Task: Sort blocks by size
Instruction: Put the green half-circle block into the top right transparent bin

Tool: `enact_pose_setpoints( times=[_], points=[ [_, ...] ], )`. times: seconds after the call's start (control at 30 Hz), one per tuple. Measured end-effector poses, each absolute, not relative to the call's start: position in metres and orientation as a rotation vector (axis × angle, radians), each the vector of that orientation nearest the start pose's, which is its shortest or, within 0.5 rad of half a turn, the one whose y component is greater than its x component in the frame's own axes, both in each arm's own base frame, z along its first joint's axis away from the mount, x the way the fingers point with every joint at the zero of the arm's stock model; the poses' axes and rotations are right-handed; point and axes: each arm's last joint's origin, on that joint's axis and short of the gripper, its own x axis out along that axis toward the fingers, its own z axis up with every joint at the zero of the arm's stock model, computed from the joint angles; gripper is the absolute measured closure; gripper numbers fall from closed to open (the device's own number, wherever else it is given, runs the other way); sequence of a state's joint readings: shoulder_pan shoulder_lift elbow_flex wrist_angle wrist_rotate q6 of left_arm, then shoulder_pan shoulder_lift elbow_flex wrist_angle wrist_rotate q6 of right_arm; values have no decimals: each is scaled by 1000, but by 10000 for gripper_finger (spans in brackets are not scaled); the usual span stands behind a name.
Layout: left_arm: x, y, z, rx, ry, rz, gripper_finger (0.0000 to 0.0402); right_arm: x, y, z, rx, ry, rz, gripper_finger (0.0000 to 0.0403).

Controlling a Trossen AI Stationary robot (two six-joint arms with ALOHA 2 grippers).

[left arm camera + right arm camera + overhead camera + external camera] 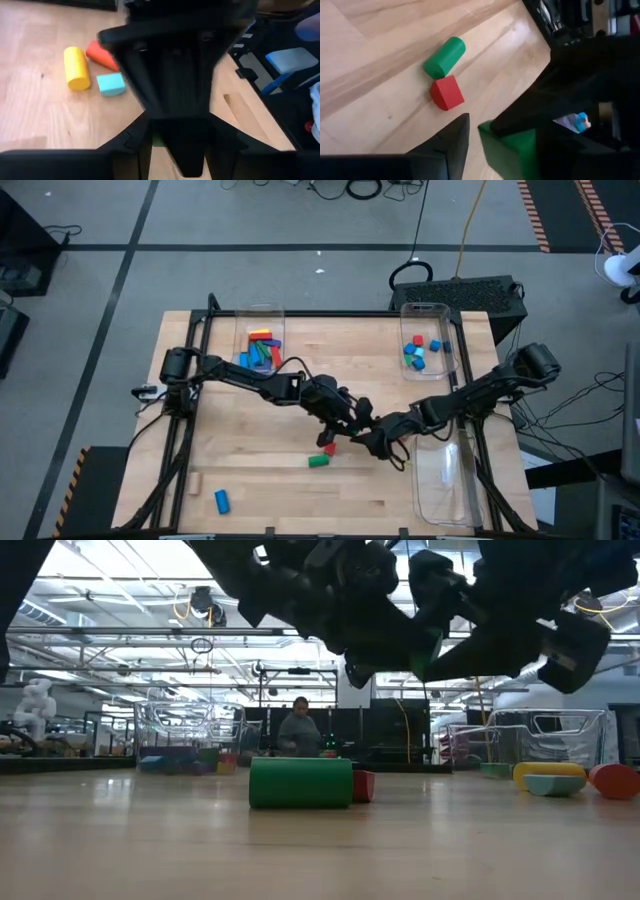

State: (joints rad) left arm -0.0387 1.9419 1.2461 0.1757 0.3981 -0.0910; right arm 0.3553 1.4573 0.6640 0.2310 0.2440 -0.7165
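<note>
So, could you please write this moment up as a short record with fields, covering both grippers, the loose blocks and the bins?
left gripper: over mid-table, close to the right gripper; grip unclear
right gripper: a green block between its fingers
green cylinder: lying on the table, apart from the bins
red block: beside the green cylinder
blue block: near the front left
far left bin: holds mixed blocks
far right bin: holds blue and red blocks
near right bin: empty
</note>
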Motion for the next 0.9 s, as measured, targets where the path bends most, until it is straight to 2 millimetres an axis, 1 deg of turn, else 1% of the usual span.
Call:
enact_pose_setpoints(
  times=[0.13,0.27,0.37,0.53,0.6,0.73,0.83,0.9],
  points=[
    [423,-28,190,-188,548,-401,267,273,94,181,-876,486,296,254],
    [423,-27,190,-191,554,-395,266,272,92,181,-900,514,251,294],
    [423,-27,190,-194,556,-390,249,272,91,181,-901,516,239,315],
    [423,-27,191,-185,544,-392,211,271,91,180,-860,532,211,328],
    [423,-26,191,-185,542,-389,206,271,90,180,-857,542,186,336],
    [423,-25,191,-184,540,-381,203,270,89,180,-857,558,162,336],
    [420,-15,195,-190,562,-337,202,268,86,181,-870,592,88,336],
    [414,-8,200,-218,612,-284,202,264,82,184,-883,625,38,336]
  ],
)
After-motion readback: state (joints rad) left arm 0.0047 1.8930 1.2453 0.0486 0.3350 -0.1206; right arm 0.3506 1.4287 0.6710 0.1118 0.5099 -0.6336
